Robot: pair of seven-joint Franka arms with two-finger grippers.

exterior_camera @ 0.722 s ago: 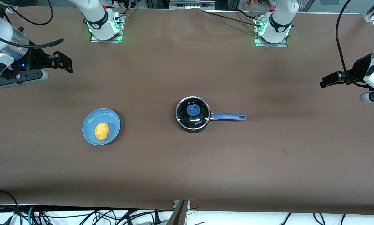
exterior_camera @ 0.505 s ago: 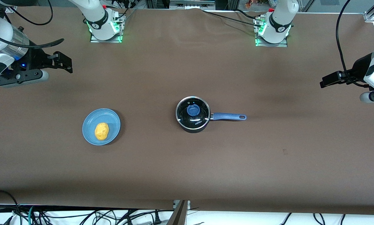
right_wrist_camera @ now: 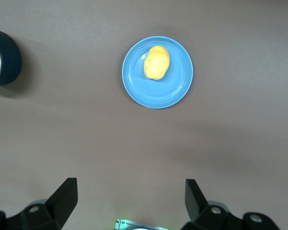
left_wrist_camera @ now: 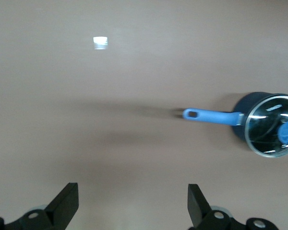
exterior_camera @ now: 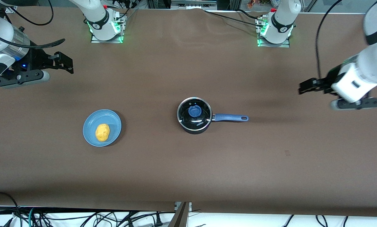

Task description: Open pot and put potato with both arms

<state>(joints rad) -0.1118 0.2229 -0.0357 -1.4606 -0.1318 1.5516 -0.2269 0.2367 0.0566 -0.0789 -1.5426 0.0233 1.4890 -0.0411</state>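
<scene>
L gripper (exterior_camera: 305, 86) just swung in from table end toward pot (exterior_camera: 194, 115) — handle approach starting, I judge. Fingers (left_wrist_camera: 67, 203) spread wide, empty, over bare table (exterior_camera: 188, 164) near handle tip. Lid on. Potato (exterior_camera: 102, 132) on plate (exterior_camera: 94, 119), toward R arm's end. R gripper (exterior_camera: 62, 62) unmoved, waiting, fingers apart, over table near plate.
</scene>
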